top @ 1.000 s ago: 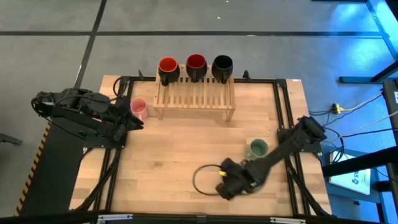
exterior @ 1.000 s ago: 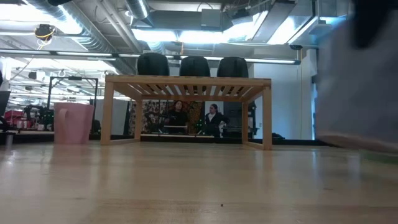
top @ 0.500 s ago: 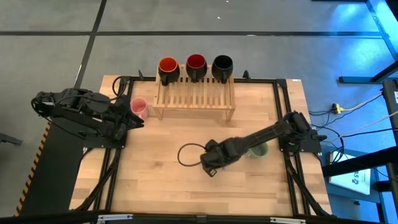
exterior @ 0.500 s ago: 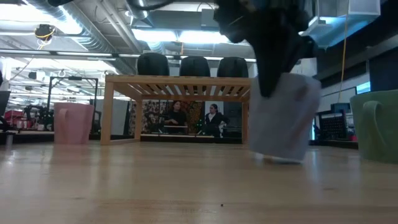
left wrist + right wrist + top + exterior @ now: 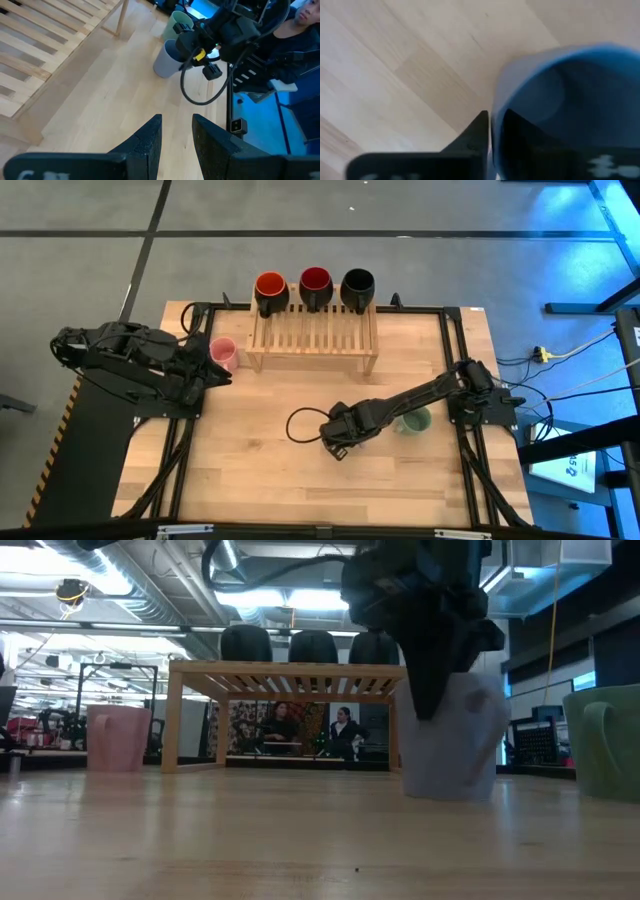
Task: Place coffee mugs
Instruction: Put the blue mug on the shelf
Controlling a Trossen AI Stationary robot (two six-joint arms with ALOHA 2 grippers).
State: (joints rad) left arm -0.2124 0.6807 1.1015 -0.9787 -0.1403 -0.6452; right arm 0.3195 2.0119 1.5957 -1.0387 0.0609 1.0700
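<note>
Right jaws (image 5: 432, 705) pinch lavender mug (image 5: 452, 740) rim mid-table (image 5: 250, 440).

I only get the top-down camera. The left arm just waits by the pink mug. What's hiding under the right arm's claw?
Observer: A small round lavender ceramic mug; the right gripper is shut on its rim.
Operator: Is it up in the air?
Observer: No. The low view shows its base resting on the wooden table, upright.
Operator: Touching the green one?
Observer: No, the low view shows a gap before the round green ceramic mug.
</note>
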